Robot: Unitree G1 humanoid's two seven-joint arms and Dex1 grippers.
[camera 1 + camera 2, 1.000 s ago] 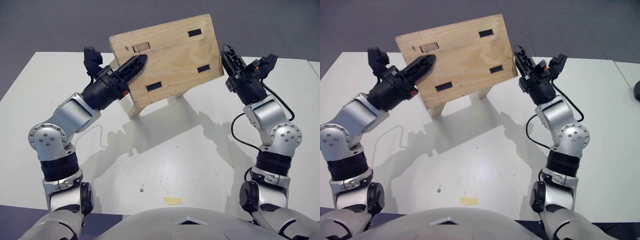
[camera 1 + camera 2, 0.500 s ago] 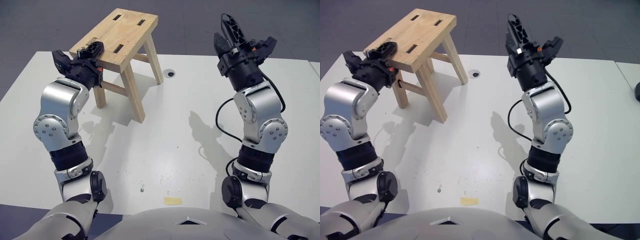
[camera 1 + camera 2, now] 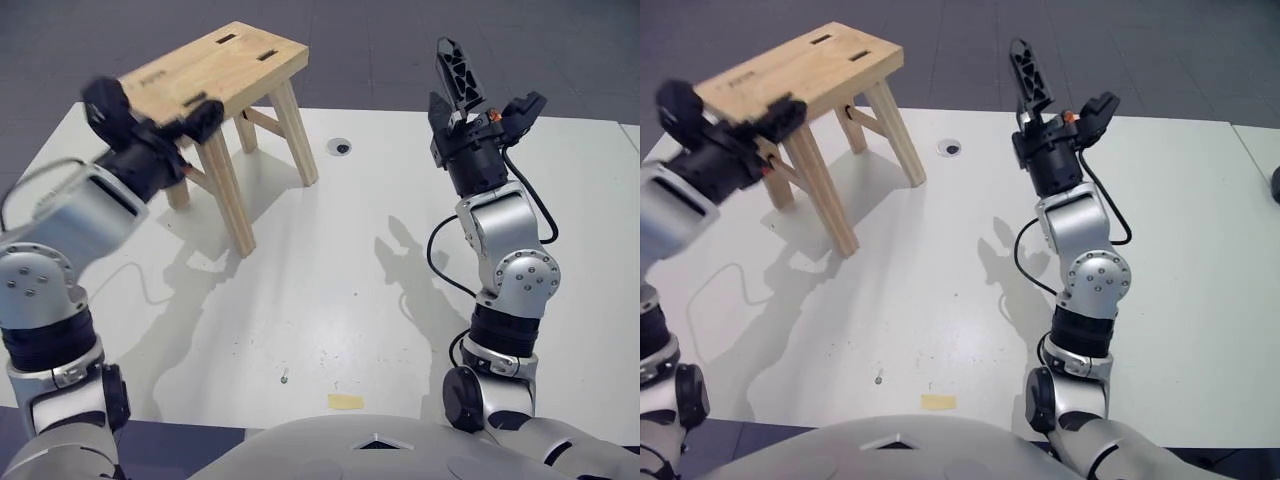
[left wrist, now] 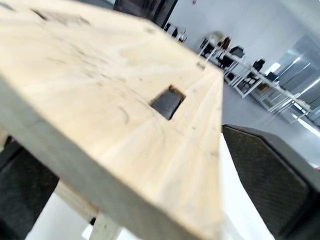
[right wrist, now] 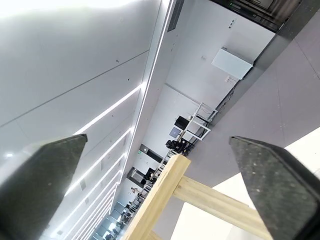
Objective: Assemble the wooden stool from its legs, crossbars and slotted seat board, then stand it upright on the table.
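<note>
Wooden stool (image 3: 225, 90) stands upright on its legs at the far left of the white table (image 3: 340, 290). Left gripper (image 3: 165, 125) sits at the near end of the slotted seat board (image 4: 100, 115), fingers (image 4: 265, 185) spread either side, one visibly clear of the wood. Right gripper (image 3: 488, 95) is raised well apart from the stool, jaws wide, holding nothing

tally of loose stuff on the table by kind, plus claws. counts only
Wooden stool, assembled and upright: 1
Claws: 2, left claw and right claw
Yellow scrap: 1
Tiny dark bit, too small to identify: 1
Total: 5
</note>
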